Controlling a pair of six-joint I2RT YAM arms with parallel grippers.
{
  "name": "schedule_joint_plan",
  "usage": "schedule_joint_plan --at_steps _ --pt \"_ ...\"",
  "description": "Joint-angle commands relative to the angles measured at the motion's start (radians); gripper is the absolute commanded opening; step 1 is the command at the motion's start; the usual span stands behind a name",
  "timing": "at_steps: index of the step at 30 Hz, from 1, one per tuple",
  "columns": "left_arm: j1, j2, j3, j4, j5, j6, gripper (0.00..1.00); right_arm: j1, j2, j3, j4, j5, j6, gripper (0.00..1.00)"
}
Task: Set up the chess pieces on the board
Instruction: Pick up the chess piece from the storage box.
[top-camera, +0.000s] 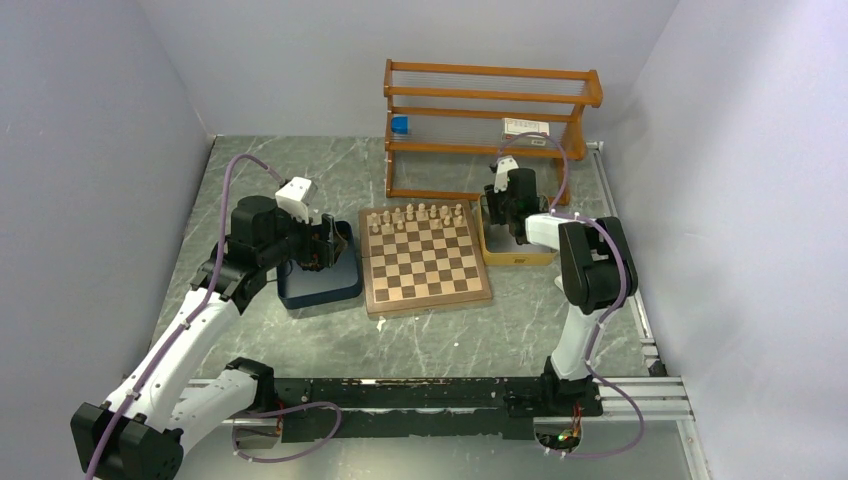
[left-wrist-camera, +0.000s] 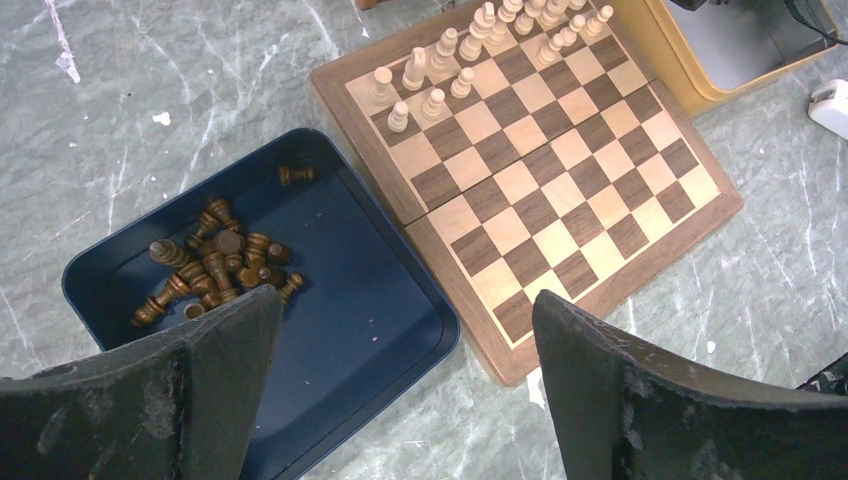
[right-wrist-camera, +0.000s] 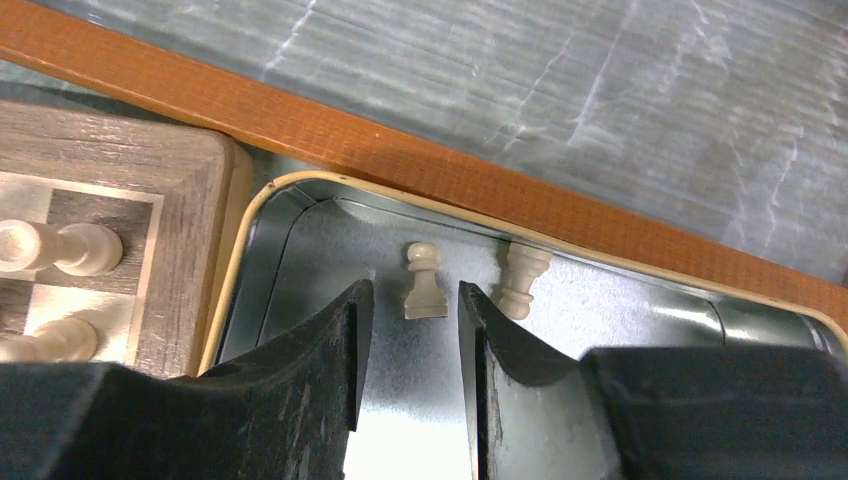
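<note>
Fingers (right-wrist-camera: 310, 370) on your right arm stand narrow but parted inside the tan tray (right-wrist-camera: 240, 260). A cream pawn (right-wrist-camera: 425, 285) sits in the gap just past their tips, with a sliver of bare metal floor on either side, so nothing is gripped. That pawn lies on its side. A second cream piece (right-wrist-camera: 525, 280) sits just beside it, against the tray's far wall.

Your left fingers (left-wrist-camera: 230, 350) are spread wide and hold nothing. They hang over the near part of the dark blue tray (left-wrist-camera: 440, 320). Dark brown pieces (left-wrist-camera: 215, 265) lie heaped there toward its left side, mostly toppled. One dark piece (left-wrist-camera: 295, 175) lies apart from the heap, nearer the tray's far wall.

The board (top-camera: 425, 260) lies flat on the worktop (top-camera: 450, 340), around its middle. It touches or nearly touches the blue tray on its left and the tan tray on its right. Cream pieces (top-camera: 415, 215) stand upright in the two rows along the board's far edge, and the other rows are bare squares. A wooden rack (top-camera: 490, 120) stands beyond the board at the worktop's far edge.
</note>
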Motion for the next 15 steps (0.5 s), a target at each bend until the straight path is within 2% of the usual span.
schedule_joint_plan --at_steps 1,15 --pt "-0.007 -0.009 -0.004 0.010 0.009 -0.001 1.00 -0.009 -0.001 0.003 -0.009 0.002 -0.049 0.40" --pt "-0.008 -0.015 -0.002 0.007 0.003 0.002 1.00 -0.009 0.049 0.064 -0.088 0.002 -0.080 0.32"
